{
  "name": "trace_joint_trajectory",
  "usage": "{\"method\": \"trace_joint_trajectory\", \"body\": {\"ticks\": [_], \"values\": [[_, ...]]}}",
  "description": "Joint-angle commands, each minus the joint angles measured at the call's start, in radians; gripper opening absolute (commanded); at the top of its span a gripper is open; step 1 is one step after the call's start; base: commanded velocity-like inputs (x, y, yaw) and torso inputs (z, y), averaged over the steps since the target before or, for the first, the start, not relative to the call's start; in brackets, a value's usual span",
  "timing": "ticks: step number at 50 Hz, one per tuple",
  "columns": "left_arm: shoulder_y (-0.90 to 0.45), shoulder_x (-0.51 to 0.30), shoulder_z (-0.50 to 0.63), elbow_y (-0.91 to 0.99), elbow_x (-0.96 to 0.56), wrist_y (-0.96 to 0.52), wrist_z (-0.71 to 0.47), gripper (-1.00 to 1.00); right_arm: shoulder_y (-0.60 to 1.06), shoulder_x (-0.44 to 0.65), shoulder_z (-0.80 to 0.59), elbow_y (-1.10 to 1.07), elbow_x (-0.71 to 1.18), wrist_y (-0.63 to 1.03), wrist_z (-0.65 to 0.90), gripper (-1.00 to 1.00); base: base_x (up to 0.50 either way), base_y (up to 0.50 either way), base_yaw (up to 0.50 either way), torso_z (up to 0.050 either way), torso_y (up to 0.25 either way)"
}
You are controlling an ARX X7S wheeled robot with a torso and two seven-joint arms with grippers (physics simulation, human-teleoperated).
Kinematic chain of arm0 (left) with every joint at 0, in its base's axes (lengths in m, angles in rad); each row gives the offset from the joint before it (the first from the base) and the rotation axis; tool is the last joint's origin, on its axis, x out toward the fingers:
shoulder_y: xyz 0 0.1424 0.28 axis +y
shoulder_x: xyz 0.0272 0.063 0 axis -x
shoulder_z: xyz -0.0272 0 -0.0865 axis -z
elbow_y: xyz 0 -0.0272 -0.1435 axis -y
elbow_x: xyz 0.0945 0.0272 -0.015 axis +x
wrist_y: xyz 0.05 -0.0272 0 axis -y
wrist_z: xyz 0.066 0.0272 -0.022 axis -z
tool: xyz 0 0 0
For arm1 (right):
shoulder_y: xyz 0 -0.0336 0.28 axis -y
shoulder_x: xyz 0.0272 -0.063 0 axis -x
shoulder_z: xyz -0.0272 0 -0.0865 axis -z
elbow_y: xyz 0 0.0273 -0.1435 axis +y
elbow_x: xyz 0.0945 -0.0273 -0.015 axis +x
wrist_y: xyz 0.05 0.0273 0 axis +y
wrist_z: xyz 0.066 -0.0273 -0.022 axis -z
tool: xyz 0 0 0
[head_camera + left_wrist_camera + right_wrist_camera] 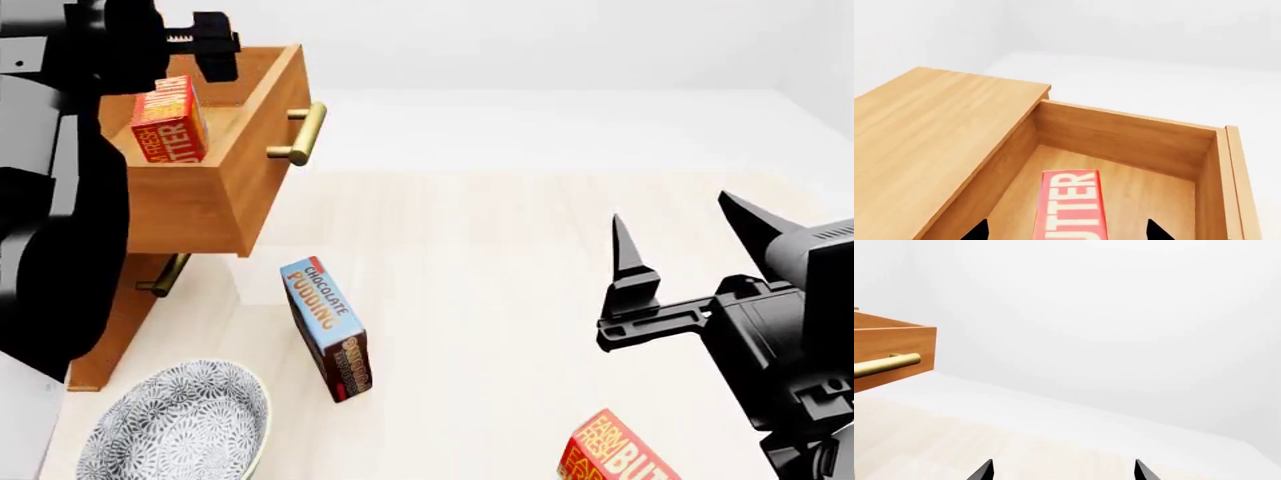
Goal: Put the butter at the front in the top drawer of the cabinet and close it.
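Butter (170, 122) sits inside the pulled-out top drawer (254, 170) of the cabinet (927, 135), and in the left wrist view the left pincer (1067, 231) hangs above it with fingertips spread wide to either side of the carton, touching nothing. Over the pale table (507, 260) the right pincer (687, 235) is open and empty, its two prongs well apart. Much of the cabinet is hidden behind the dark left arm, and a second butter carton (617, 452) is cut off at the head view's lower edge, well to the right of the chocolate pudding box (327, 328) and patterned bowl (180, 425).
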Motion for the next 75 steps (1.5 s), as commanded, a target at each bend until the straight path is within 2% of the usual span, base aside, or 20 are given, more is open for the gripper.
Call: {"method": "trace_joint_trajectory", "body": {"ticks": [1, 14, 26, 27, 30, 34, 43, 51, 53, 56, 57, 60, 63, 67, 75], "values": [[-0.038, 0.0, 0.02, 0.0, -0.003, 0.019, 0.026, 1.0, -0.002, 0.0, 0.002, -0.001, -0.001, 0.0, -0.002, 1.0, 0.0, 0.0, 0.0, 0.0, 0.0], [-0.062, 0.017, 0.056, 0.0, 0.0, 0.057, 0.08, 1.0, -0.001, 0.001, 0.006, -0.001, -0.004, 0.0, -0.004, 1.0, 0.0, 0.0, 0.0, 0.0, 0.0], [-0.059, 0.048, 0.102, 0.005, 0.002, 0.114, 0.175, 1.0, -0.004, 0.007, 0.01, -0.005, -0.002, -0.002, -0.001, 1.0, 0.0, 0.0, 0.0, 0.0, 0.0], [-0.05, 0.05, 0.107, 0.035, 0.003, 0.105, 0.186, 1.0, -0.004, 0.007, 0.011, -0.005, -0.001, -0.002, -0.001, 1.0, 0.0, 0.0, 0.0, 0.0, 0.0], [0.06, 0.04, 0.112, 0.349, -0.004, -0.077, 0.211, 1.0, -0.004, 0.005, 0.011, -0.003, -0.002, -0.002, -0.003, 1.0, 0.0, 0.0, 0.0, 0.0, 0.0], [0.158, 0.032, 0.131, 0.644, -0.02, -0.25, 0.252, 1.0, -0.007, 0.005, 0.011, -0.004, -0.005, -0.004, -0.004, 1.0, 0.0, 0.0, 0.0, 0.0, 0.0], [0.286, 0.019, 0.176, 1.103, -0.071, -0.524, 0.32, 1.0, -0.022, 0.016, 0.012, -0.007, -0.011, -0.019, 0.002, 1.0, 0.0, 0.0, 0.0, 0.0, 0.0], [0.373, 0.018, 0.179, 1.409, -0.145, -0.722, 0.347, 1.0, -0.025, 0.013, 0.011, -0.004, -0.014, -0.02, -0.001, 1.0, 0.0, 0.0, 0.0, 0.0, 0.0], [0.382, -0.013, 0.189, 1.433, -0.305, -0.723, 0.24, 1.0, -0.027, 0.013, 0.012, -0.003, -0.015, -0.021, -0.001, 1.0, 0.0, 0.0, 0.0, 0.0, 0.0], [0.373, -0.092, 0.187, 1.441, -0.755, -0.723, -0.115, 1.0, -0.032, 0.012, 0.01, -0.001, -0.02, -0.025, -0.003, 1.0, 0.0, 0.0, 0.0, 0.0, 0.0], [0.373, -0.104, 0.188, 1.44, -0.887, -0.722, -0.186, 1.0, -0.034, 0.012, 0.01, 0.0, -0.021, -0.028, -0.003, 1.0, 0.0, 0.0, 0.0, 0.0, 0.0], [0.386, -0.123, 0.204, 1.452, -1.089, -0.72, -0.327, 1.0, -0.042, 0.013, 0.009, 0.003, -0.026, -0.037, -0.004, 1.0, 0.0, 0.0, 0.0, 0.0, 0.0], [0.403, -0.131, 0.217, 1.459, -1.225, -0.718, -0.421, 1.0, -0.048, 0.014, 0.009, 0.005, -0.029, -0.043, -0.005, 1.0, 0.0, 0.0, 0.0, 0.0, 0.0], [0.441, -0.132, 0.23, 1.497, -1.335, -0.71, -0.5, 1.0, -0.053, 0.015, 0.009, 0.006, -0.029, -0.051, -0.005, 1.0, 0.0, 0.0, 0.0, 0.0, 0.0], [0.51, -0.139, 0.271, 1.556, -1.452, -0.693, -0.587, 1.0, -0.053, 0.012, 0.011, 0.007, -0.029, -0.05, -0.009, 1.0, 0.0, 0.0, 0.0, 0.0, 0.0]]}}
